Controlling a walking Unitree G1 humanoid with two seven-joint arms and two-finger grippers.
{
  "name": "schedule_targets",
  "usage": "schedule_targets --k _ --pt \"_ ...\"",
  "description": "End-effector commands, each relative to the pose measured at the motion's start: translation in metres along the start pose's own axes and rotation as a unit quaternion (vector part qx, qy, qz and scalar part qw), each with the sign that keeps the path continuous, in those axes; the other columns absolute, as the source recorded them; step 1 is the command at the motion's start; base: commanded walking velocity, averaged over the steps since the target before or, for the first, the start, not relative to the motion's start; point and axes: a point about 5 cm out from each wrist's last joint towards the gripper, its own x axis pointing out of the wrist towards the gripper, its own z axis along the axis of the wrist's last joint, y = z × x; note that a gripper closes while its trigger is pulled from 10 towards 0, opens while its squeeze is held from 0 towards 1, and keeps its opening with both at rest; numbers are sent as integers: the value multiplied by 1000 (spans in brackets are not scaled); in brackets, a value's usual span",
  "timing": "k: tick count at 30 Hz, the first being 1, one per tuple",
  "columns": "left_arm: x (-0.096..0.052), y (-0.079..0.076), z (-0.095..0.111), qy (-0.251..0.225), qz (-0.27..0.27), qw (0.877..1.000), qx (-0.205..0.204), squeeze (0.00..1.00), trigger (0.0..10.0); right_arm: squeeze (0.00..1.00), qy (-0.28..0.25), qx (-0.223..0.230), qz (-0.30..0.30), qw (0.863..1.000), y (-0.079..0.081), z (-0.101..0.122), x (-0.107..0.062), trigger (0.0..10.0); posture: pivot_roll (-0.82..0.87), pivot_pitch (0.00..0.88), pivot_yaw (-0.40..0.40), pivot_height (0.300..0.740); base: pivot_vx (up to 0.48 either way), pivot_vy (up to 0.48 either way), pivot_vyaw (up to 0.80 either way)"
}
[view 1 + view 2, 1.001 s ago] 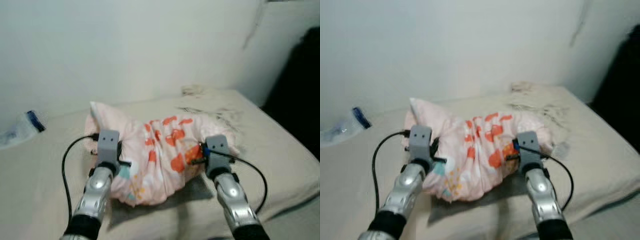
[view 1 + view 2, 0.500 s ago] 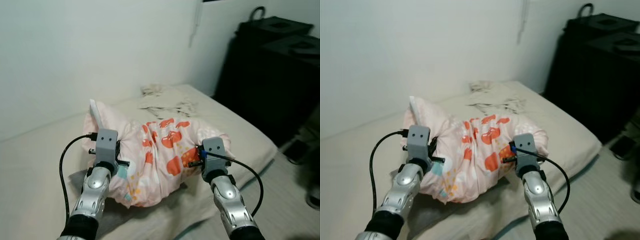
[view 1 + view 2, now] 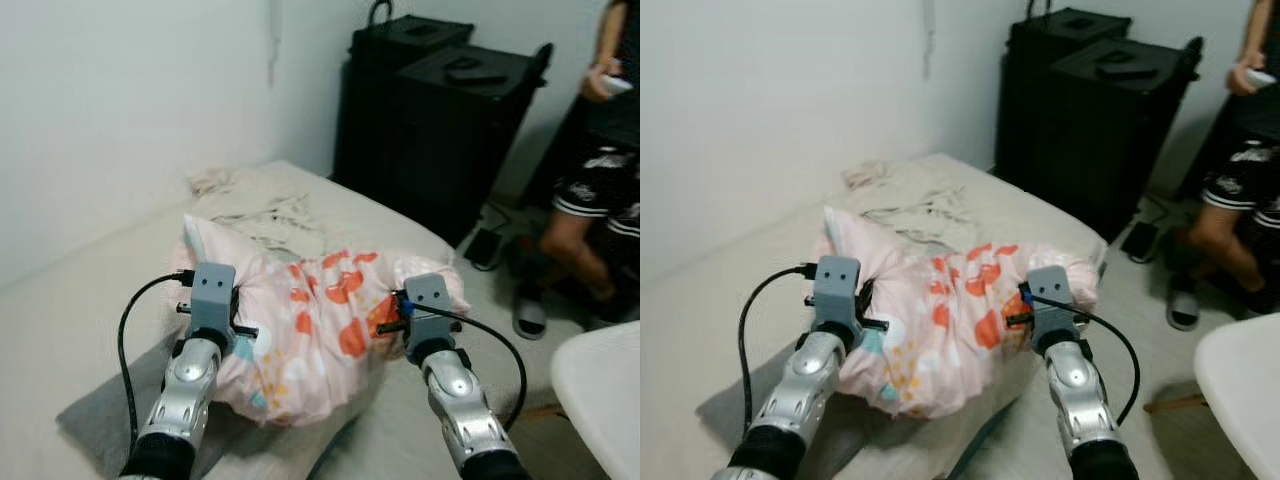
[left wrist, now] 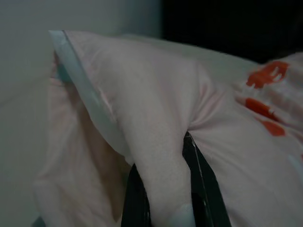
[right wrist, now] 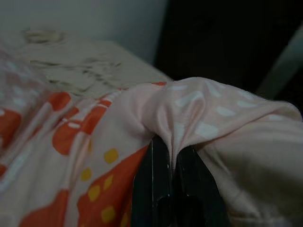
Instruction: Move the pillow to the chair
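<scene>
From the head, we hold the pillow (image 3: 320, 325) lifted above the bed (image 3: 80, 340), its long axis spanning between our grippers; the white chair (image 3: 605, 385) lies rightward, nearer our right arm. Left wrist: left gripper (image 4: 163, 208) pinches pillow fabric. Right wrist: right gripper (image 5: 173, 189) pinches its opposite end.

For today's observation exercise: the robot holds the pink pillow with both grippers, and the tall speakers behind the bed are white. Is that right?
Not quite. The speakers are black, as the left eye view shows. The rest stands: the left gripper and the right gripper each pinch a fold of the pink pillow.
</scene>
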Motion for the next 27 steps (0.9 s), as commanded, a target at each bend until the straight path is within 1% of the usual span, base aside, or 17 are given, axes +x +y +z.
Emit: schedule_targets --k 1,12,27 --pt "0 0 1 -4 -5 1000 9 0 10000 0 -16 8 19 1000 11 5 0 10000 -9 38 1 740 0 0 -800" --pt "-2 0 -1 -1 -4 1000 9 0 10000 0 -14 7 19 1000 11 4 0 10000 -11 45 -5 740 0 0 -800" --pt "-2 1 -1 -1 -2 1000 11 0 10000 0 -14 7 24 1000 13 5 1 10000 -8 54 -9 740 0 0 -800"
